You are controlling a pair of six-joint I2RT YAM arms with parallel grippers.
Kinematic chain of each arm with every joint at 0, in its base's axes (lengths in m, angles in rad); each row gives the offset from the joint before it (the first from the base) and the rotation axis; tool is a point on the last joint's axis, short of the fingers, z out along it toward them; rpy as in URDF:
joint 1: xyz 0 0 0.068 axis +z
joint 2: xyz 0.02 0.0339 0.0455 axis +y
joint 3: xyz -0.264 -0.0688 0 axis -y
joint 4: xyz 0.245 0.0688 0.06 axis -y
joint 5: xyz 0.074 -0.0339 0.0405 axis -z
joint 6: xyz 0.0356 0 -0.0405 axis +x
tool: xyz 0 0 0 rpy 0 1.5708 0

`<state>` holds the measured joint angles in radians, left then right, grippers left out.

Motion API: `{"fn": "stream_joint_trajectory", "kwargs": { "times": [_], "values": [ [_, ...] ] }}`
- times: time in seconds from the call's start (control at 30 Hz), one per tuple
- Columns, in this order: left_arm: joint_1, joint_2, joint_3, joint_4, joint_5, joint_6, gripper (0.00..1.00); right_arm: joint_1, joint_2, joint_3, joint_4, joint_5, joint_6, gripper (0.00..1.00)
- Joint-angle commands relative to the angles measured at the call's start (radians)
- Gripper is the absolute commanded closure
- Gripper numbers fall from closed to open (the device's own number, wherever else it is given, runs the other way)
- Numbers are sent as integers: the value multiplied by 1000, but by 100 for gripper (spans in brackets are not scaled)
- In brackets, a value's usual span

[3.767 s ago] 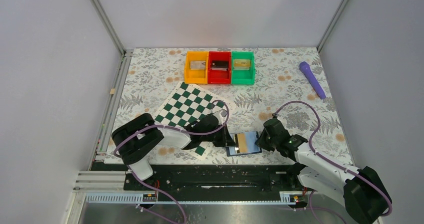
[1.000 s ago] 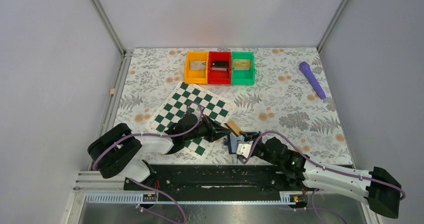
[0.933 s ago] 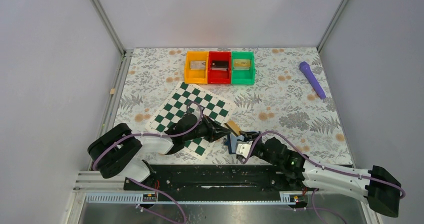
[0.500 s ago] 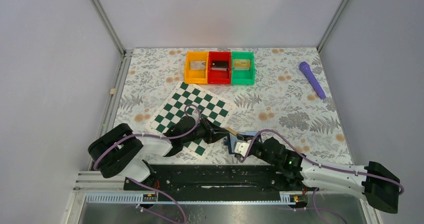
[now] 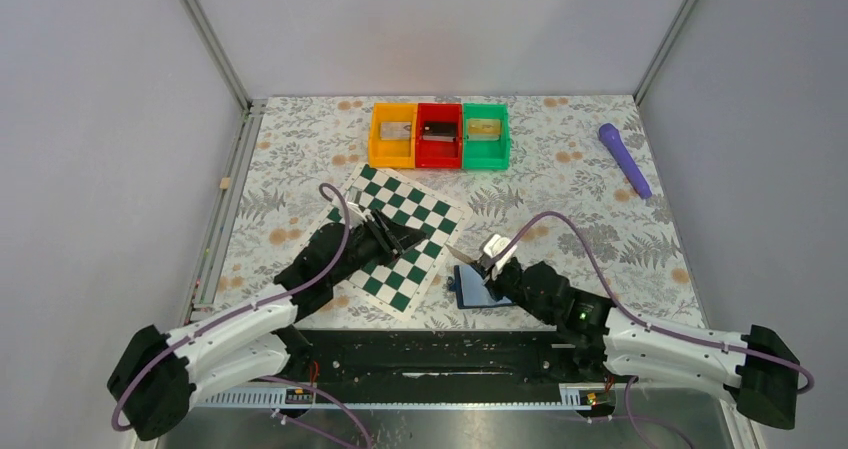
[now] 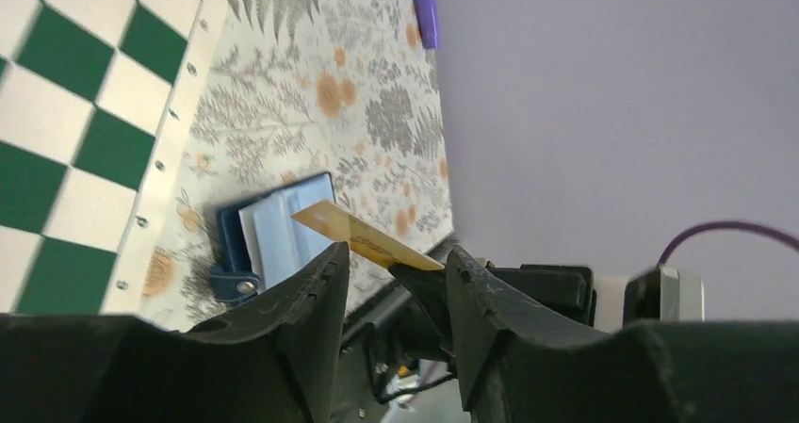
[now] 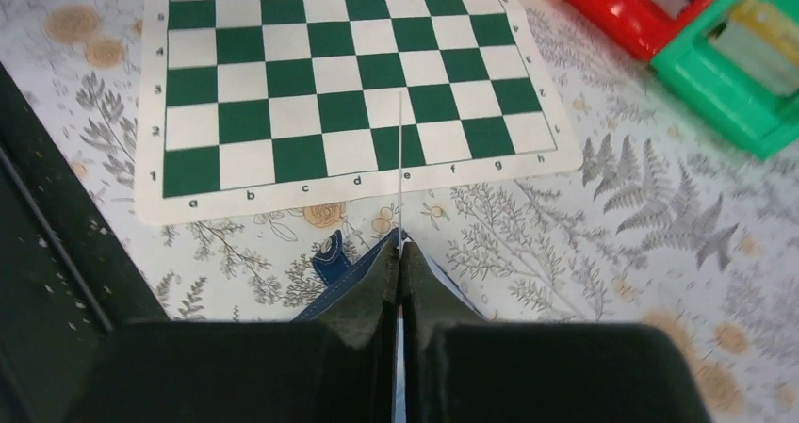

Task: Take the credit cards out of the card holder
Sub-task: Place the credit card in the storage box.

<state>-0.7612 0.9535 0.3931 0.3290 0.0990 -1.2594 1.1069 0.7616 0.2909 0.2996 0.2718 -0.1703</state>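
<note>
Right wrist view: right fingers (image 7: 377, 296) pinch shut on a thin tan-gold plastic card (image 6: 363, 242), edge-on above the flat blue bifold card holder (image 7: 332, 261) at lower centre. Left fingers (image 6: 306, 319) gape empty; that edge-only pinch could let it slip.

a robot lab enclosure: blank grey wall panels (image 5: 100, 119), aluminium frame posts (image 5: 209, 37), a floral-papered table (image 5: 570, 184) inside.

Plain grey walls (image 5: 420, 29) enclose an evenly lit floral-patterned table (image 5: 560, 184).
</note>
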Motion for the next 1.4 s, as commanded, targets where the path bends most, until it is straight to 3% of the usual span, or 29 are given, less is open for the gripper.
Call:
{"fn": "stream_joint_trajectory", "kwargs": {
  "times": [0.0, 0.13, 0.33, 0.5, 0.63, 1.0, 1.37],
  "values": [
    [14, -114, 82, -213, -95, 315, 56, -63, -84, 75, -130, -6, 309, 100],
    [22, -155, 130, -325, -79, 430, 54, -204, -129, 143, -260, -112, 481, 100],
    [26, -143, 276, -538, 20, 601, 52, -329, -81, 325, -474, -162, 533, 100],
    [26, -144, 470, -809, -56, 759, 37, -499, 78, 522, -583, -191, 508, 100],
    [26, -176, 544, -924, -145, 859, 2, -655, 220, 659, -569, -393, 508, 100],
    [26, -223, 489, -1010, -254, 995, 1, -909, 769, 1086, -628, -686, 549, 100],
    [34, -247, 479, -1022, -289, 996, 1, -970, 1291, 1590, -805, -750, 543, 100]
  ]
}}
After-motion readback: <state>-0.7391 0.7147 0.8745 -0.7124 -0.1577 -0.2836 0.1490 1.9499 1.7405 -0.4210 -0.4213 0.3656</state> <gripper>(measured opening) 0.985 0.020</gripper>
